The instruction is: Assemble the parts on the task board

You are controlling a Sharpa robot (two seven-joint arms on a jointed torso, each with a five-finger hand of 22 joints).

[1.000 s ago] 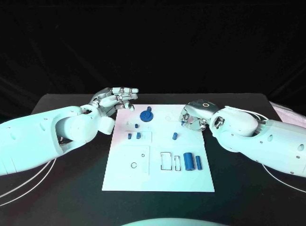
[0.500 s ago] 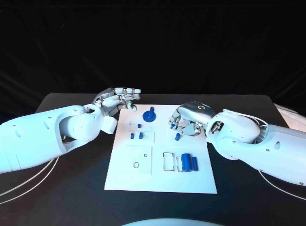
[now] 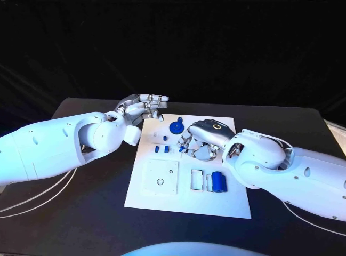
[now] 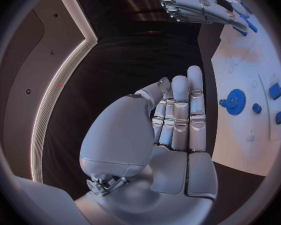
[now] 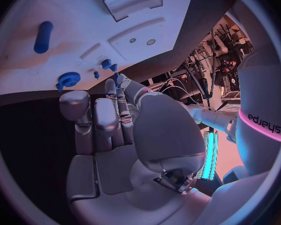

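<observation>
1. You are looking at a robotics lab or test cell, not a home or shop
2. A black worktop (image 3: 88,213) stands before dark drapes that close off the backdrop
3. A white task board (image 3: 161,200) with small blue parts (image 3: 216,182) lies on it like a bench test fixture
4. Thin cables (image 3: 34,196) trail across the worktop

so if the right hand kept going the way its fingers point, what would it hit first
Probably the small blue pieces on the white board: the right hand reaches across it toward them, fingertips close. Depth is unclear, so it may touch the board first.
</observation>
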